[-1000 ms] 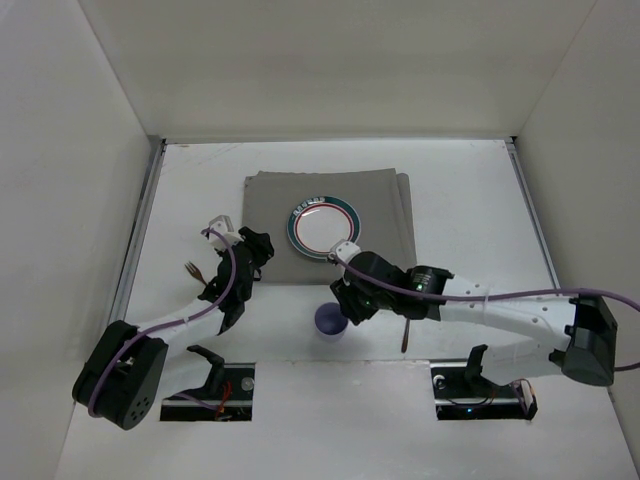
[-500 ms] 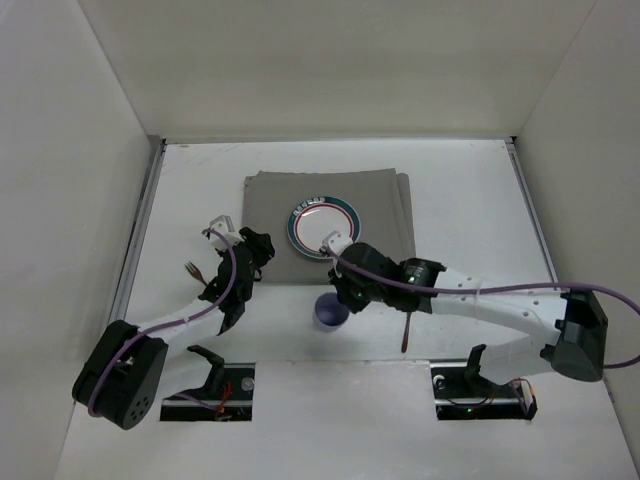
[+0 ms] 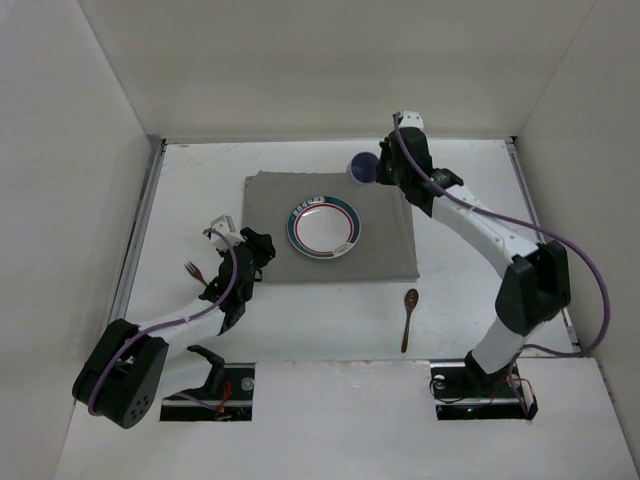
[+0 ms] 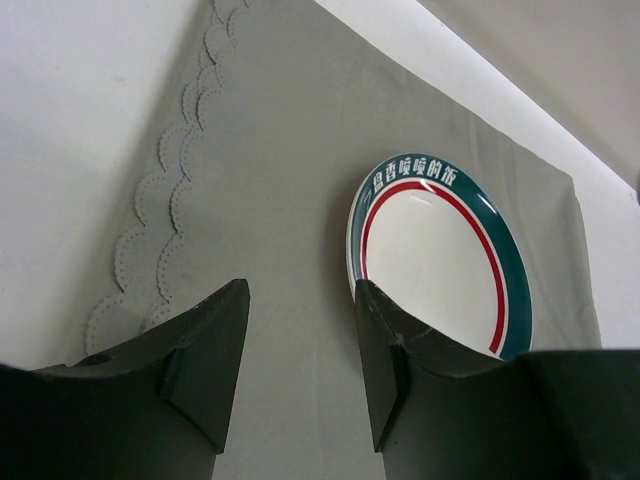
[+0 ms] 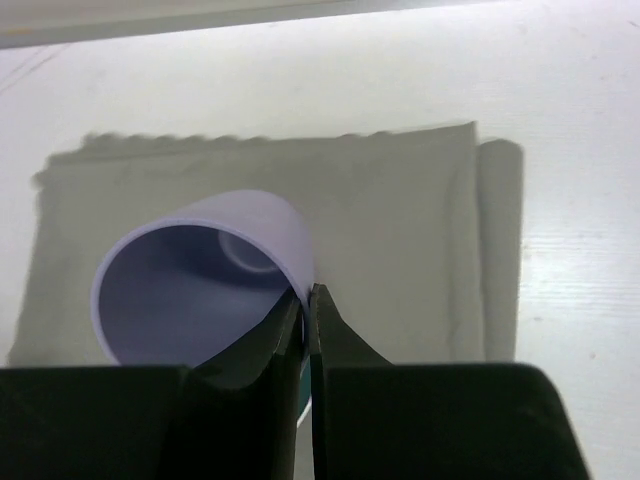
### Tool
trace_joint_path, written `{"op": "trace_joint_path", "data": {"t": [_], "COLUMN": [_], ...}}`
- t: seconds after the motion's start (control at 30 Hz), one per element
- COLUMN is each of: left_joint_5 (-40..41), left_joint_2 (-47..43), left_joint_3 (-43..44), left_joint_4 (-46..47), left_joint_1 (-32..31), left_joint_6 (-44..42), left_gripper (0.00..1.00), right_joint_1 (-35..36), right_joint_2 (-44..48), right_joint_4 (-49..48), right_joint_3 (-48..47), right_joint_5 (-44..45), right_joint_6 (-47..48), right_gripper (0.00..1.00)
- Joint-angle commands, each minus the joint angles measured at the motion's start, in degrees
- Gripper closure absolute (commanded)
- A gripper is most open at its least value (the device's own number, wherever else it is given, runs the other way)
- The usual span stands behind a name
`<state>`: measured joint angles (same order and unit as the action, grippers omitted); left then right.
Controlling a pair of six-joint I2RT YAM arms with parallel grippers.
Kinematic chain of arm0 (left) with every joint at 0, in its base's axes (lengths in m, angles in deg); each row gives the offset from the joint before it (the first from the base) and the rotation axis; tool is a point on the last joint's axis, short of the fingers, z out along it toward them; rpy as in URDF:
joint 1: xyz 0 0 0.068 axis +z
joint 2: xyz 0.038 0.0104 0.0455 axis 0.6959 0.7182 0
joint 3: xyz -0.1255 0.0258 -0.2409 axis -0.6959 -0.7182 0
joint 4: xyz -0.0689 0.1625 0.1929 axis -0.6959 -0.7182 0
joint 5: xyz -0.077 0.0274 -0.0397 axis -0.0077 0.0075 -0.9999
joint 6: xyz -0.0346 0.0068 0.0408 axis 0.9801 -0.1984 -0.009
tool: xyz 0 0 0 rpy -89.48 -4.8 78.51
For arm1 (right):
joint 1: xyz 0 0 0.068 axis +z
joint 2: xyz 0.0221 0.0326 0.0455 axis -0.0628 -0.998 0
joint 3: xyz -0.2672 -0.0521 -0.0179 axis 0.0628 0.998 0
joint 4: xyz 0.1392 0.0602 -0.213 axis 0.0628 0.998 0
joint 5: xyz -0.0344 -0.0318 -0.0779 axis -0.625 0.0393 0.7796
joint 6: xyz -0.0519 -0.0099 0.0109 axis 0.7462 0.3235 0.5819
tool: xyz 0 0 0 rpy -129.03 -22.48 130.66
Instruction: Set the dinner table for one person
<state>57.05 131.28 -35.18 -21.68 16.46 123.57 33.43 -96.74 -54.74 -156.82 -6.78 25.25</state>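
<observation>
Lavender and thin-walled, the cup (image 5: 205,285) hangs from the right gripper (image 5: 308,300), whose two fingers are pressed together on the cup's rim, one inside the wall and one outside. From above, that arm reaches to the far edge of the dinner table (image 3: 200,185), right of centre, and the cup sits over the far edge of the grey placemat (image 3: 270,200); whether it touches the cloth or is raised above it cannot be told. The white dinner table fills the floor of the enclosure, with thin metal rails along its left and right edges. The placemat lies in the middle, towards the far edge, and carries a white plate (image 3: 324,226) ringed in red and teal at its centre. The left gripper (image 4: 300,320) is over the scalloped left edge of the placemat, its fingers (image 4: 215,340) spread apart with nothing between them. A fork (image 3: 192,270) lies near the left rail, just beside the left arm. A wooden spoon (image 3: 408,318) lies towards the near edge, right of centre, apart from the placemat.
</observation>
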Motion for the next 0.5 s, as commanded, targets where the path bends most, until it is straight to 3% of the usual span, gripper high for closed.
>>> {"op": "trace_joint_path", "data": {"t": [0.0,0.17,0.47], "left_joint_5": [0.1,-0.2,-0.3], "left_joint_2": [-0.2,0.9,1.3], "left_joint_3": [1.6,2.0,2.1], "left_joint_4": [1.8,1.8,1.8], "left_joint_1": [-0.3,-0.1,0.0], "left_joint_6": [0.3,0.5,0.5], "left_gripper": [0.56,0.56,0.56], "right_joint_1": [-3.9,-7.9,-9.4], "right_joint_2": [-6.0,-12.8,-16.7], "right_joint_4": [2.2,5.1,8.3], "right_joint_3": [-7.4,-10.5,-11.4], "right_joint_5": [2.2,2.4,2.2], "right_joint_6": [-0.1,0.1,-0.3], "right_gripper": [0.92,0.93,0.92]}}
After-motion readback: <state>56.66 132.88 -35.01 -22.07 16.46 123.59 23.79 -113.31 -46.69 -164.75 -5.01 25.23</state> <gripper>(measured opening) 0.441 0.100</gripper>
